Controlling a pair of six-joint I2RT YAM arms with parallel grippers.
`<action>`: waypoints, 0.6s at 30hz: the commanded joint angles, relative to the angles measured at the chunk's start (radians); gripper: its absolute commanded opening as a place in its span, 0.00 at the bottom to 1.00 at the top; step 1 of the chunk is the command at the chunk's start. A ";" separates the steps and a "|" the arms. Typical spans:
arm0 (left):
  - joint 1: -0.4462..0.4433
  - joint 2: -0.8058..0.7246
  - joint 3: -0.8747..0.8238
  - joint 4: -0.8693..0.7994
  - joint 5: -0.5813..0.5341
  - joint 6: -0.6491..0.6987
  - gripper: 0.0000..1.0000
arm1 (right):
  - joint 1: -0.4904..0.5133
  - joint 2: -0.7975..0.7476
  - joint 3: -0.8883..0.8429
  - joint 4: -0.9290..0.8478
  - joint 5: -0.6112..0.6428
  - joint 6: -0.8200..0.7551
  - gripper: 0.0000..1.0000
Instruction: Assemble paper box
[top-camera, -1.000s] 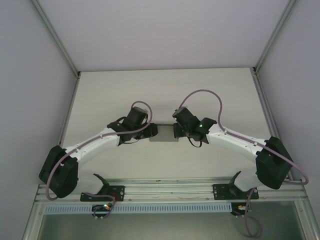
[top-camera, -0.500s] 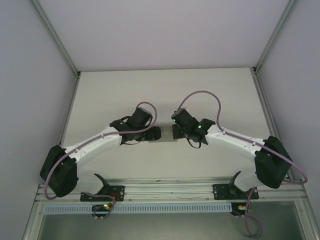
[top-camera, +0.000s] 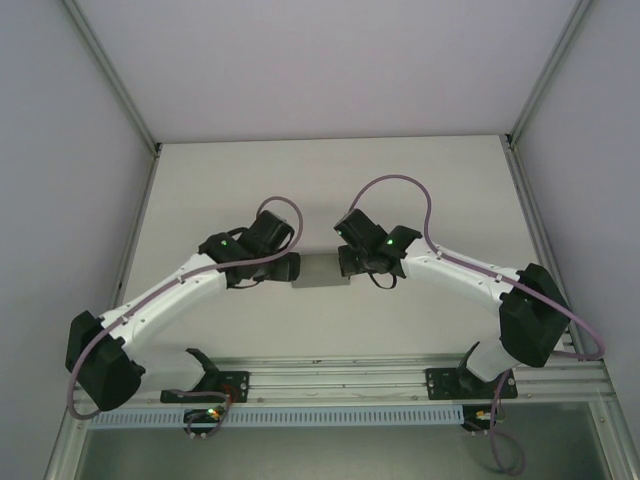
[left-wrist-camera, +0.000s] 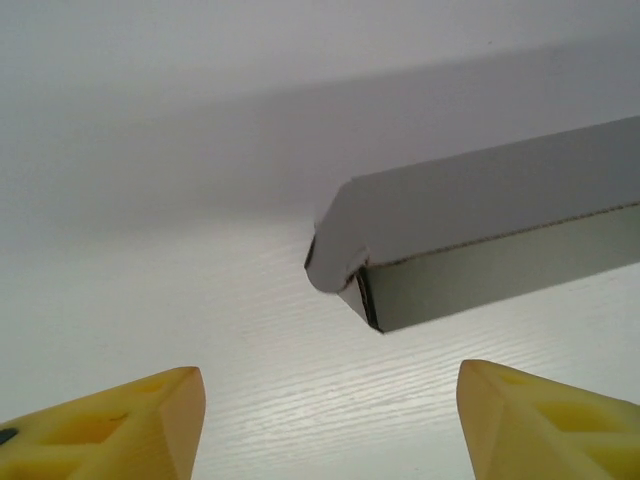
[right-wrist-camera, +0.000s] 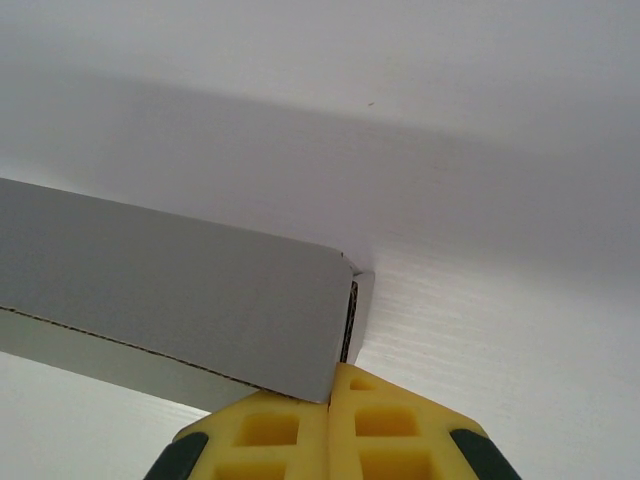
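**Ana:** What carries it all?

**Ben:** A white desk (top-camera: 330, 180), walled in by pale panels (top-camera: 330, 60). The left arm (top-camera: 170, 295) and the right arm (top-camera: 460, 275) bend inward from the near edge, and their wrists almost meet over the middle.

**Ana:** And the paper box (top-camera: 322, 270)?

**Ben:** It is held up off the desk between the two wrists, near the middle. It is folded into a shallow grey box. Its long axis runs left to right across the desk, so one short end faces each arm.

**Ana:** Does anything block it?

**Ben:** From above, the wrists cover both ends and leave the middle stretch bare.

**Ana:** The left pincer (left-wrist-camera: 330, 395)?

**Ben:** Spread wide, with nothing between its yellow fingers (left-wrist-camera: 120, 420). The box (left-wrist-camera: 480, 230) lies beyond the gap and off to the right, apart from both fingers. The corner of its left end, with a rounded flap tucked in, points toward the camera.

**Ana:** The right pincer (right-wrist-camera: 330, 410)?

**Ben:** Pressed together. Its tips sit at the lower corner of the box's (right-wrist-camera: 170, 270) right end, where the edge of the card lines up with the seam between the fingers. Some card is caught there.
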 joint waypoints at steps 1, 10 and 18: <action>0.010 0.018 0.004 0.039 -0.006 0.104 0.64 | 0.002 0.002 -0.019 -0.028 -0.078 -0.025 0.00; 0.053 0.051 0.005 0.091 0.003 0.166 0.47 | -0.010 0.015 -0.002 -0.062 -0.088 -0.043 0.00; 0.053 0.037 -0.035 0.083 0.029 0.227 0.47 | -0.018 0.027 0.001 -0.058 -0.112 -0.053 0.00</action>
